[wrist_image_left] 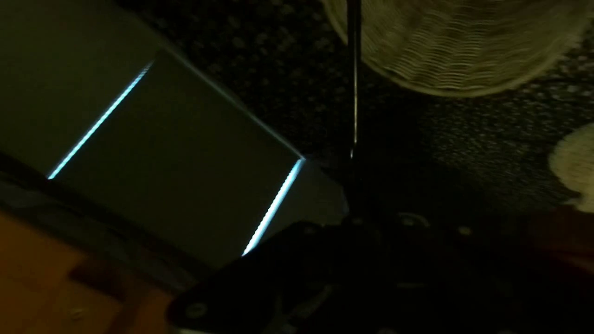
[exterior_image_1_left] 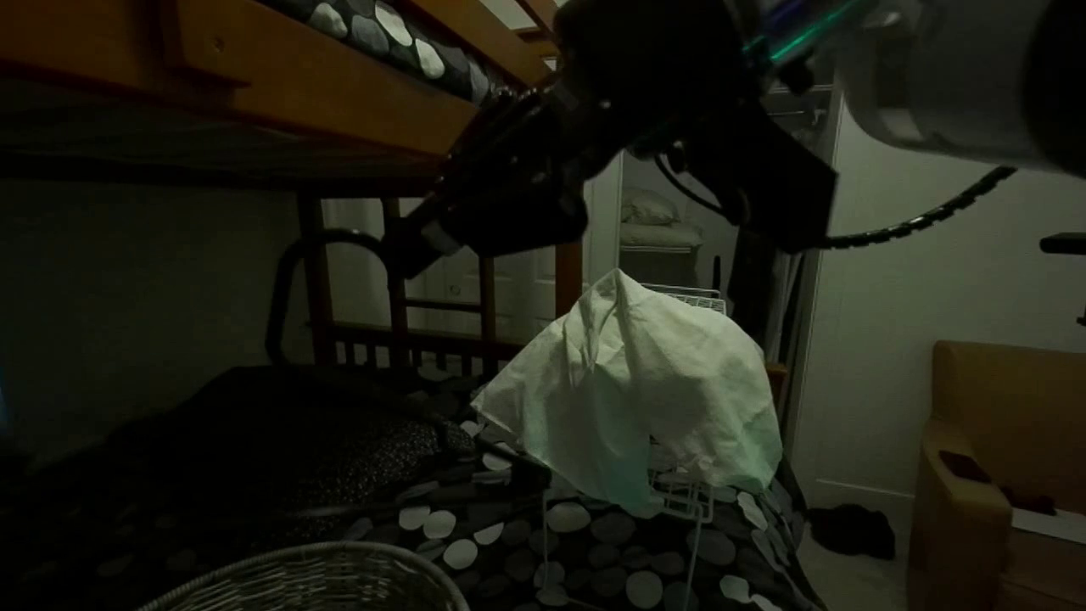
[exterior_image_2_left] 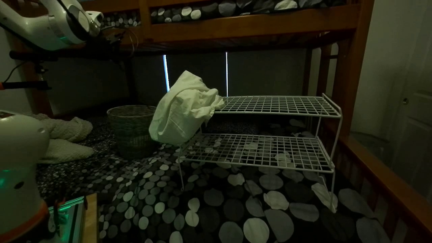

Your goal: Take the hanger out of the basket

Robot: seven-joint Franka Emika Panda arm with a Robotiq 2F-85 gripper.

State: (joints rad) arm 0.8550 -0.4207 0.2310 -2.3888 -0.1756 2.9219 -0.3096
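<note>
Dim bedroom, wooden bunk bed (exterior_image_2_left: 256, 32); lower bunk has a black bedspread (exterior_image_2_left: 155, 189) with grey and white dots. Wicker basket (exterior_image_2_left: 131, 131) stands upright on it. Wrist view catches part of the basket's woven inside; rest cropped, contents can't be told. Right of basket in an exterior view: two-tier white wire rack (exterior_image_2_left: 270, 104), white cloth (exterior_image_2_left: 185, 108) draped over its basket-side end. Left of basket: cream fleecy fabric (exterior_image_2_left: 67, 130). Tan armchair (exterior_image_1_left: 1010, 407) well off to basket's right in an exterior view. Gripper (exterior_image_1_left: 409, 256) jaws clenched on black hanger (wrist_image_left: 354, 48); hanger's visible stretch is out of the basket, higher than its rim, lower end lost in the dark.
</note>
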